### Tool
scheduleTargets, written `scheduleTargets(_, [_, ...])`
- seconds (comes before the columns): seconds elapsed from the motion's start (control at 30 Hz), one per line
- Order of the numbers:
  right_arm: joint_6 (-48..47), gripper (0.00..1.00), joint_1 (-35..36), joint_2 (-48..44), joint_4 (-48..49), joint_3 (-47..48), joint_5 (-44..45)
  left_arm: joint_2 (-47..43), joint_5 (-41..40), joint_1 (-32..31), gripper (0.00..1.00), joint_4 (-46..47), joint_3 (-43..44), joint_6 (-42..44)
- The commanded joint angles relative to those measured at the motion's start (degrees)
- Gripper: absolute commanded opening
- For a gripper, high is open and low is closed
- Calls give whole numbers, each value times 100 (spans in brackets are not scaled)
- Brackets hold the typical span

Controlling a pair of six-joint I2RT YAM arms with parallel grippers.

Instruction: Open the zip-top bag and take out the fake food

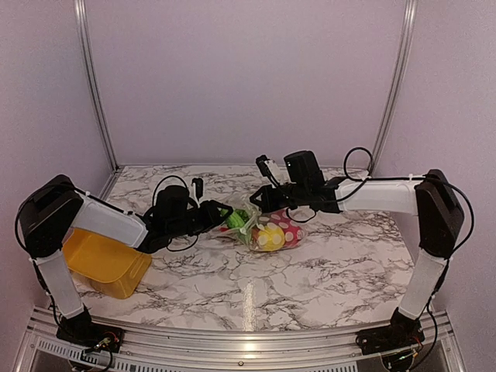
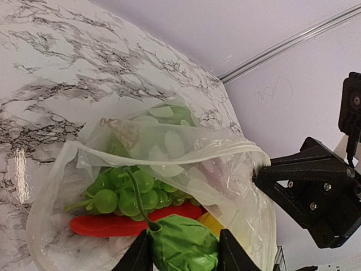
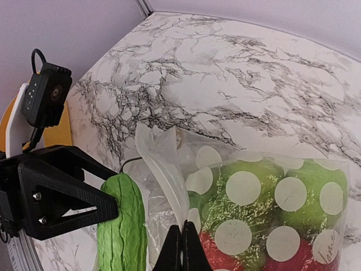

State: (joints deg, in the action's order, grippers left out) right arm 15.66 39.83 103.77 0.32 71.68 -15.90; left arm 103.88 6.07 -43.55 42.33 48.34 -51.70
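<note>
The clear polka-dot zip-top bag (image 1: 275,230) lies mid-table with its mouth open toward the left. My left gripper (image 1: 219,211) is shut on a green leafy toy vegetable (image 2: 186,245) at the bag's mouth; that vegetable also shows in the right wrist view (image 3: 121,228). Inside the bag (image 2: 169,164) I see green grapes (image 2: 127,192), a red piece (image 2: 130,223) and a bit of yellow (image 2: 211,221). My right gripper (image 3: 181,248) is shut on the bag's upper rim (image 3: 163,169) and holds it up. More green and red food (image 3: 265,197) shows through the dots.
A yellow plastic basket (image 1: 105,263) stands at the left, under my left arm. The marble table (image 1: 310,271) is bounded by walls at the back and sides. The two grippers are close together at the bag's mouth.
</note>
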Motion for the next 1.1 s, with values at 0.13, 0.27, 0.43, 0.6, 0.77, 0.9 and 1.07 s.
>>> scheduleTargets(0.13, [61, 0, -71, -287, 250, -92, 18, -1020, -1290, -14, 26, -85, -231, 1357])
scheduleTargets(0.27, [76, 0, -87, -319, 322, -196, 6, -1800, -2190, 3, 25, -957, -264, 1918])
scheduleTargets(0.43, [114, 0, -142, -337, 454, -293, -67, -3001, -2944, 249, 25, -1942, -545, 2114])
scheduleTargets(0.6, [71, 0, -177, -338, 485, -287, -136, -4173, -3325, 718, 24, -3419, -675, 1936])
scheduleTargets(0.77, [22, 0, -188, -331, 507, -252, -211, -5083, -3464, 1320, 24, -5454, -677, 1323])
scheduleTargets(0.9, [25, 0, -188, -292, 570, -226, -250, -5492, -3349, 1783, 23, -6483, -806, 872])
scheduleTargets(1.07, [34, 0, -187, -243, 584, -192, -299, -5815, -3304, 2391, 24, -7145, -1140, 458])
